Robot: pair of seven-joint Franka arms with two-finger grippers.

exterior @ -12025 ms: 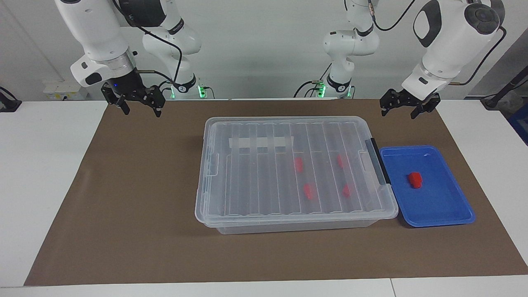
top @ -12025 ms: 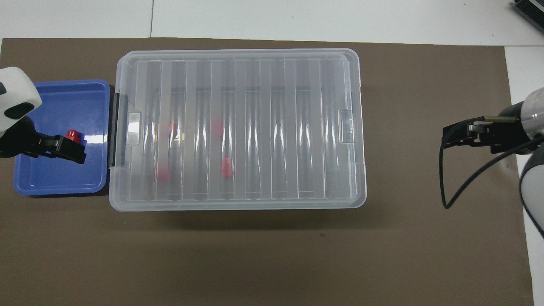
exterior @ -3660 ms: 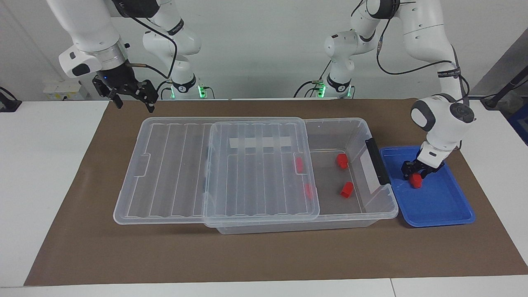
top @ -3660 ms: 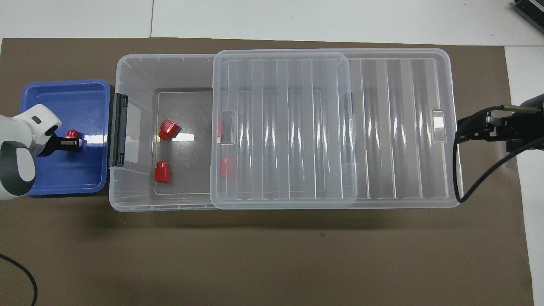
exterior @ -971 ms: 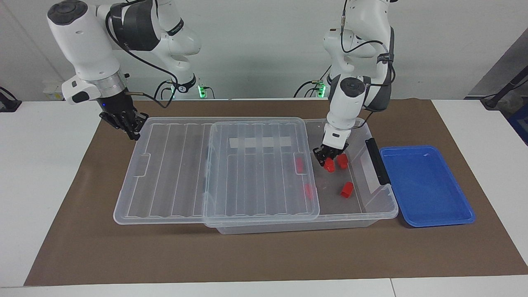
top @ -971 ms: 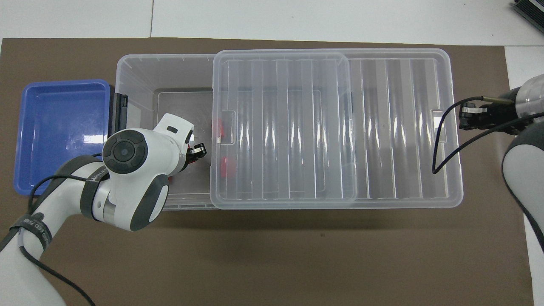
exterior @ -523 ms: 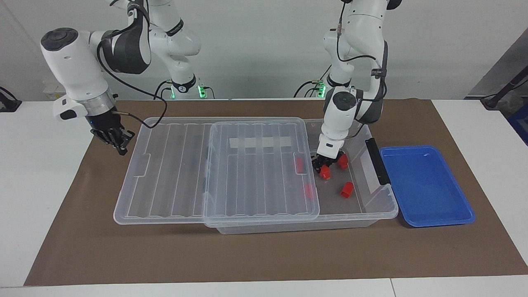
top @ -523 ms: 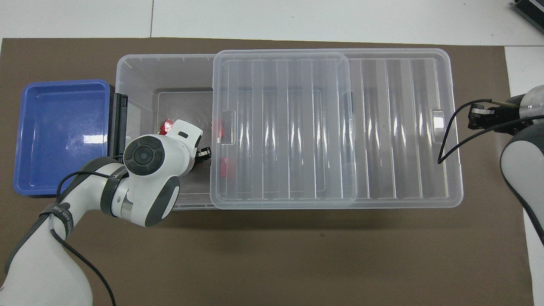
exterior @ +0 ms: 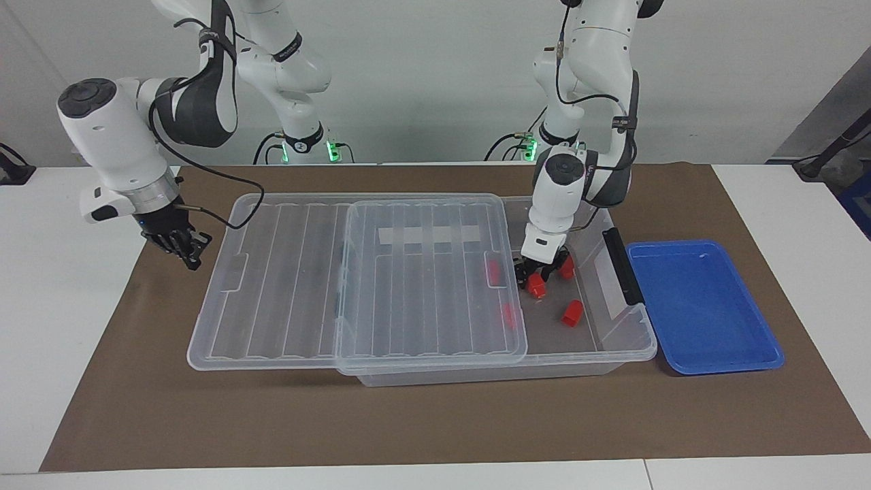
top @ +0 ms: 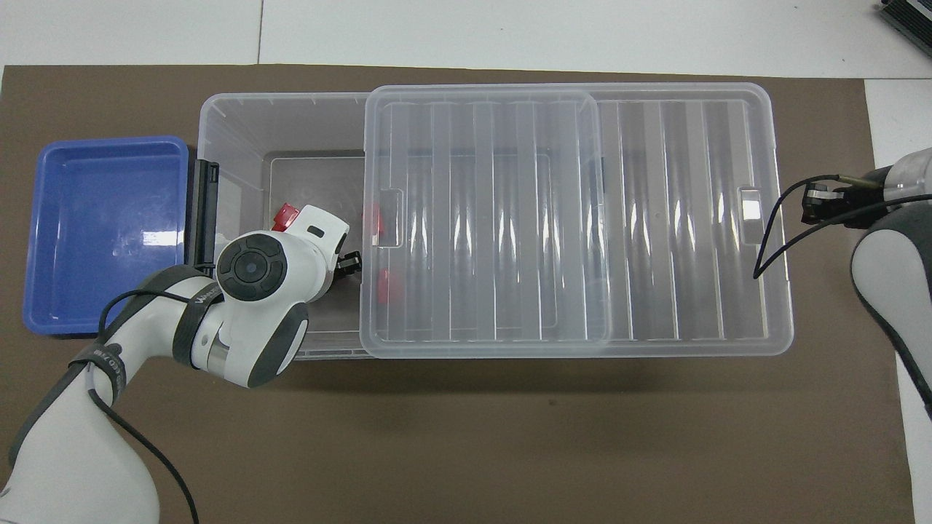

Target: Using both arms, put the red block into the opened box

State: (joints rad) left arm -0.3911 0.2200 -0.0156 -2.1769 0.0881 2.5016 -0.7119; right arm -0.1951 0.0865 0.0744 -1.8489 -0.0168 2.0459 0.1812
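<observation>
Red block sits directly under our left gripper, down inside the open part of the box, just beside another block that lies toward the handle. The gripper's fingers look parted around the block's top, though we cannot tell for sure whether they have let go of it. We judge this to be the release step. To do it well, we would open fully before lifting, then rise straight up so a finger does not drag the block or knock its neighbour. The lid's edge is close beside the gripper on the side away from the handle, so we should keep clear of it on the way out.

Our right gripper hangs shut just off the end of the slid-back lid, well above the brown mat on the desk, holding nothing. From there we judge it is placed to push the lid closed once the left arm is out; it should wait until then.
</observation>
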